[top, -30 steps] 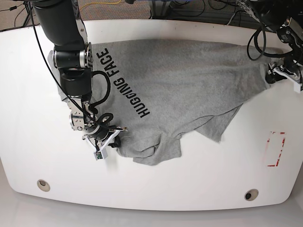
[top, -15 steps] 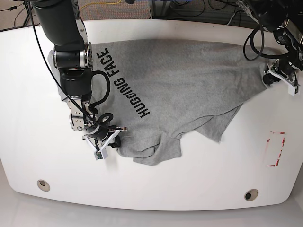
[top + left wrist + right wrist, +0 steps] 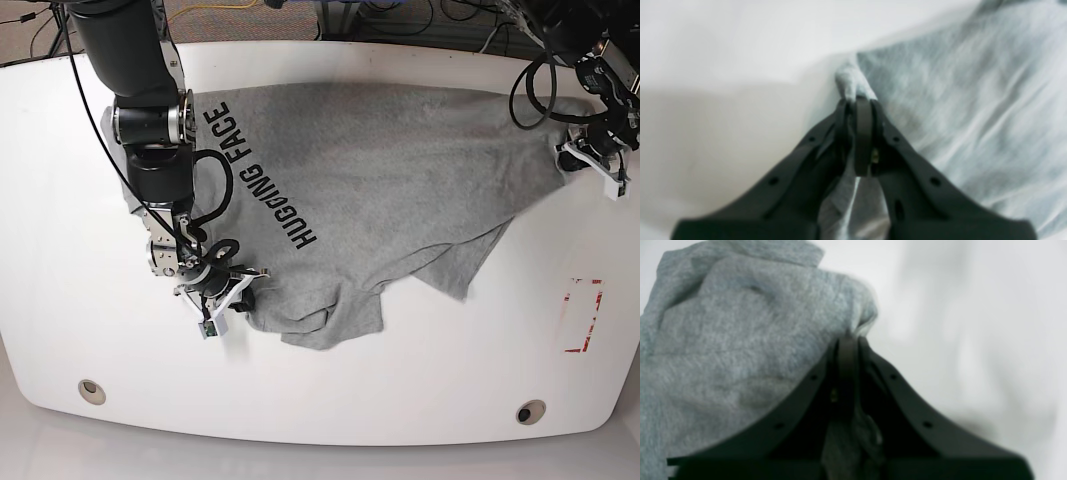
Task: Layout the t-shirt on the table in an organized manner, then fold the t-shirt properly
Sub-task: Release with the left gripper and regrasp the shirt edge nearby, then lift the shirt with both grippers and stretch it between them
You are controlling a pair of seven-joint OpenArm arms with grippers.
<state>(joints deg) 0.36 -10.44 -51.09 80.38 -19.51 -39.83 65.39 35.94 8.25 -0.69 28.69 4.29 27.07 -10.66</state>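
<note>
So we have the left gripper and right gripper each pinched on an edge of the t-shirt — mostly flat between them, spreading nearly done, folding all ahead.

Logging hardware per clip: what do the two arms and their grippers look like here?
Both arms are black. The right arm has thick round segments with a silver ring at one joint and loose black cables looping beside it. The right gripper has a whitish body; the left gripper does too, with black cables above. Up close, the fingers are matte black, tapering to narrow tips, with small round holes.
</note>
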